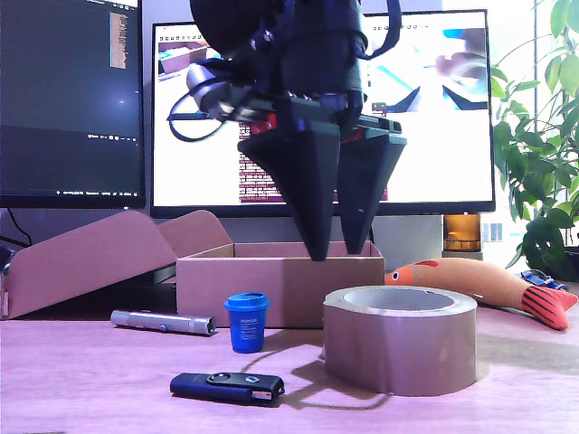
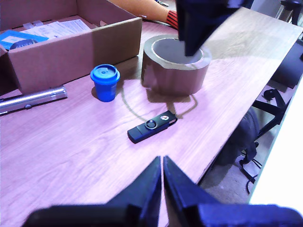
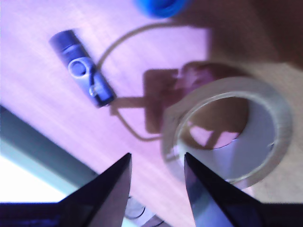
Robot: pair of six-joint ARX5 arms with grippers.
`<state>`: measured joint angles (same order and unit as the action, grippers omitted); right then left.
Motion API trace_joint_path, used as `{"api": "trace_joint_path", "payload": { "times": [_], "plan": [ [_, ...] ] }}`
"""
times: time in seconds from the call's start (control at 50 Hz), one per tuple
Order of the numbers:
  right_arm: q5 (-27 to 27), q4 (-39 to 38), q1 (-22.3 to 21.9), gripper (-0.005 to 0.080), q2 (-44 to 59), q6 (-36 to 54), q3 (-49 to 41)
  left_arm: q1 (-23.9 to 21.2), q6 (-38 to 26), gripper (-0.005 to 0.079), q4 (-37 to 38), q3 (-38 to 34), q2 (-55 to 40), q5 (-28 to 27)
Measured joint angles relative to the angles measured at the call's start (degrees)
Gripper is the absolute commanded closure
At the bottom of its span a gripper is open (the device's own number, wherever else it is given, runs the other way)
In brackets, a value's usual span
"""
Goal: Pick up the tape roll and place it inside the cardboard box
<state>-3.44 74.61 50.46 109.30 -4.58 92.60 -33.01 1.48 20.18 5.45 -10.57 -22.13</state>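
My second tool (image 1: 336,253) hangs over the surface (image 1: 90,380) with its two dark fingers (image 1: 308,185) pointing down and spread, tips just above the tape (image 1: 401,337); in the second wrist view the tool (image 3: 156,158) shows a clear gap between the fingers, which straddle the near wall of the tape (image 3: 227,130), and nothing is held. My first tool (image 2: 162,160) has its fingers pressed together, tips meeting over bare surface (image 2: 71,151) and gripping nothing; I cannot pick it out in the exterior view. The tape stands flat on the surface, hollow centre upward, just in front of the box (image 1: 280,285) and toward the exterior view's right of it; whether the two touch I cannot tell. The box is open-topped, and the first wrist view shows papers (image 2: 57,27) lying inside the box (image 2: 71,52). A small blue cup (image 1: 246,321) stands in front of the box wall, to the exterior view's left of the tape and apart from it. A black USB stick (image 1: 226,387) lies nearer the surface's front edge, with the thin shadow of my second tool's cable looping between it and the tape. A silver pen-like cylinder (image 1: 163,322) lies along the box's front, to the exterior view's left of the cup. Behind the tape an orange toy fish (image 1: 479,285) lies on the surface.
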Motion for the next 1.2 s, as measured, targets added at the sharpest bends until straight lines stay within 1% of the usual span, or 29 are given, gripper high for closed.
{"api": "trace_joint_path", "payload": {
  "times": [0.12,0.26,0.36,0.52,0.84,1.2],
  "plan": [
    [-0.02,-1.11,-0.46,0.0428,0.00,0.00,0.00,0.00,0.00,0.0762,0.04,0.00,0.00,0.11],
    [0.31,-1.46,-2.01,0.0378,0.00,0.02,0.00,0.00,0.00,0.0762,0.39,0.00,0.00,0.11],
    [0.48,-1.46,-3.26,0.0375,0.00,0.02,0.00,0.00,-0.15,0.0762,0.39,0.00,0.00,0.13],
    [2.86,-1.73,-4.98,0.0375,0.00,0.20,0.00,0.00,-0.17,0.0762,0.39,0.00,0.00,0.42],
    [4.35,-4.02,-4.94,0.0375,0.11,0.22,-0.22,0.00,-0.17,0.0762,0.39,0.00,0.00,0.81],
    [4.55,-8.20,-4.98,0.0376,0.24,0.22,-6.58,0.00,-0.17,0.0762,0.39,0.00,0.00,0.81]
  ]
}}
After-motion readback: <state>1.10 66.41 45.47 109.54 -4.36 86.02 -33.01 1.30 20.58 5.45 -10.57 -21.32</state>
